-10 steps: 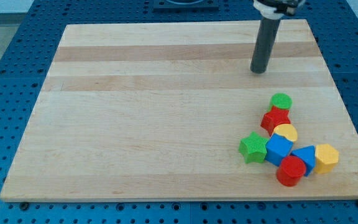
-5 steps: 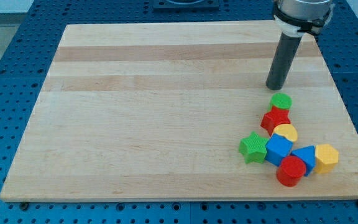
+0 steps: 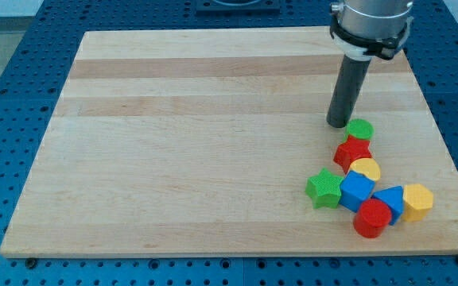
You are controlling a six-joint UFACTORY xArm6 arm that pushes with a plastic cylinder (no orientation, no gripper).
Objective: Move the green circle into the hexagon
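The green circle (image 3: pixel 360 129) lies on the wooden board (image 3: pixel 189 135) at the view's right, at the top of a cluster of blocks, touching a red star (image 3: pixel 351 152) below it. The yellow hexagon (image 3: pixel 417 201) sits at the cluster's lower right, next to a blue block (image 3: pixel 390 201). My tip (image 3: pixel 339 123) stands just left of the green circle, close to its upper left edge; I cannot tell if it touches.
The cluster also holds a yellow half-round block (image 3: pixel 366 168), a blue cube (image 3: pixel 357 190), a green star (image 3: pixel 324 188) and a red block (image 3: pixel 371 218). The board's right edge is near the hexagon. Blue perforated table surrounds the board.
My tip moved down the view toward the green circle, first rightward, then back left, ending right beside it. No block has visibly moved.
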